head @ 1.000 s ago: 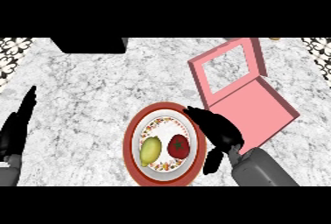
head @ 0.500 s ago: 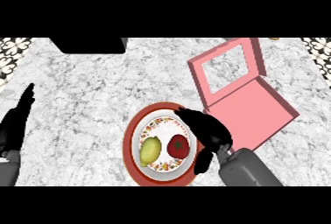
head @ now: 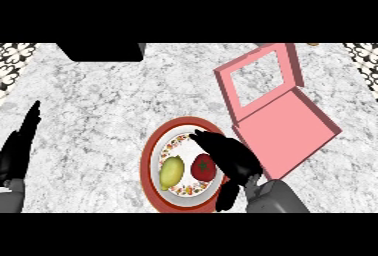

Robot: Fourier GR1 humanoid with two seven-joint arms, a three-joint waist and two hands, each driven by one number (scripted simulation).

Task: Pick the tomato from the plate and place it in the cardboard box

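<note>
- Surface: grey-white marbled counter (head: 103,100), seen from steeply above. A dark block (head: 101,52) sits at the far edge, up and left of the plate.
- Landmark: the plate (head: 151,150), red-rimmed with a patterned inner band, stands near the front of the counter.
- Tomato (head: 203,167): red, with a dark stem star facing up, lying on the right half of the plate. Roughly round, so no long axis to align with.
- Yellow-green fruit (head: 171,171): on the left half of the plate, just beside the tomato; whether the two touch I cannot tell. Its long axis runs near to far.
- Cardboard box (head: 291,130): pink, up and right of the plate, lid (head: 260,77) swung open and standing toward the far side, with a window cut in it. The box's near corner lies close to the plate's right rim.
- Right hand (head: 229,157): over the right side of the plate, fingers spread and only gently bent, reaching across the far side of the tomato, thumb down at the near rim. It holds nothing; no finger is curled round the tomato.
- Key relation: the tomato lies directly left of the right palm, just beside it, in the gap between fingers and thumb. Judgement: the closing move is a short sideways sweep leftward.
- Risk, as judgement: the yellow-green fruit sits on the tomato's far side from the palm, so fingers wrapping round could nudge it.
- Left hand (head: 21,145): well to the left of the plate, open, fingers straight up, resting. The right hand is plainly the nearer.
</note>
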